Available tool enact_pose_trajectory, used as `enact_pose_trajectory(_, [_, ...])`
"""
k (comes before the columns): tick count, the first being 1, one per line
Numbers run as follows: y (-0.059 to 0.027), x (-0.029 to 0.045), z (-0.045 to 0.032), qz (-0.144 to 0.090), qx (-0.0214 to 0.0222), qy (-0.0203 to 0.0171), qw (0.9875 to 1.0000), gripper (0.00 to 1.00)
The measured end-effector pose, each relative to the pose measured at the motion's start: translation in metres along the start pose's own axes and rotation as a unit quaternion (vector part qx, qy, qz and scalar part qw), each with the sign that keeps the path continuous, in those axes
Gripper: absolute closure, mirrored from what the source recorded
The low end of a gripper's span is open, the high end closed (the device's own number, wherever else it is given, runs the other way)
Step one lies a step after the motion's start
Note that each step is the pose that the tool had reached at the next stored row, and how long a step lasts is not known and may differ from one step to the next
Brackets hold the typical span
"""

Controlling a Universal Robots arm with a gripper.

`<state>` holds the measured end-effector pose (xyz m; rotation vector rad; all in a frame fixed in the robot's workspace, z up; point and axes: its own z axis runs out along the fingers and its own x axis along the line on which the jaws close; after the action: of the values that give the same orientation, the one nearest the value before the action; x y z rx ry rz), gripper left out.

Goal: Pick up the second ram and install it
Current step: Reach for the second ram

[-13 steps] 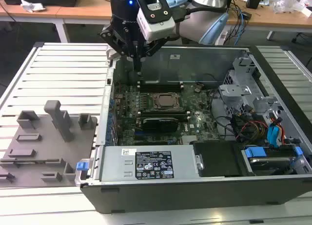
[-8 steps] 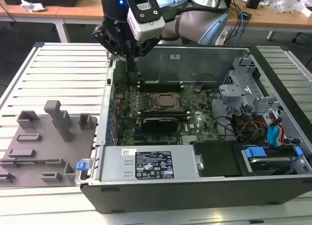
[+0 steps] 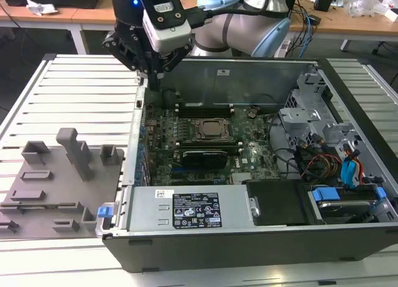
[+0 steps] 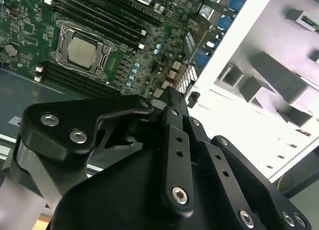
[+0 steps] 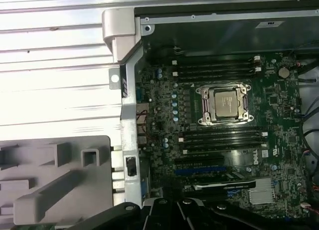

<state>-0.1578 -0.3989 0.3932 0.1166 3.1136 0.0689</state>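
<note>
My gripper (image 3: 154,81) hangs over the back corner of the open computer case, on the exterior view's left, above the case wall (image 3: 138,103). Its black fingers (image 4: 172,110) lie close together, shut, with nothing seen between them. Below it lies the green motherboard (image 5: 279,115) with the metal processor socket (image 5: 223,104) and dark memory slots (image 5: 219,70) on both sides of the socket. The grey tray (image 3: 37,193) with raised blocks lies outside the case on the slatted table. The second ram lies in the tray's long holder.
A silver power supply (image 3: 186,209) fills the case's near side. Drive cages and coloured cables (image 3: 323,156) crowd the exterior view's right. The tall tray block (image 3: 78,151) stands up beside the case wall. Desks with clutter run along the back.
</note>
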Motion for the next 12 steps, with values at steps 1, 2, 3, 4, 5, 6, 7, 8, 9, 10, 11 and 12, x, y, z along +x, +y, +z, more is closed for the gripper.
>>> enact_pose_trajectory(1, [-0.0002,0.003,-0.0001,0.0,0.0001,0.0,1.0,0.89])
enact_pose_trajectory(2, [-0.0005,0.0074,-0.0001,0.0,0.0,0.0,1.0,0.89])
enact_pose_trajectory(3, [-0.0009,0.0124,-0.0003,0.0,0.0,0.0,1.0,0.89])
enact_pose_trajectory(4, [-0.0011,0.0146,-0.0003,0.0,0.0,0.0,1.0,0.89])
enact_pose_trajectory(5, [-0.0012,0.0167,-0.0004,0.0,0.0,0.0,1.0,0.89])
enact_pose_trajectory(6, [-0.0016,0.0218,-0.0005,0.0,0.0,0.0,1.0,0.89])
enact_pose_trajectory(7, [-0.0017,0.0234,-0.0005,0.0,0.0,0.0,1.0,0.89])
enact_pose_trajectory(8, [-0.0019,0.025,-0.0005,0.0,0.0,0.0,1.0,0.89])
enact_pose_trajectory(9, [-0.002,0.0265,-0.0006,0.0,0.0,0.0,1.0,0.89])
enact_pose_trajectory(10, [-0.0021,0.028,-0.0006,0.0,0.0,0.0,1.0,0.89])
enact_pose_trajectory(11, [-0.0022,0.0294,-0.0006,0.0,0.0,0.0,1.0,0.89])
enact_pose_trajectory(12, [-0.0023,0.031,-0.0006,0.0,0.0,0.0,1.0,0.89])
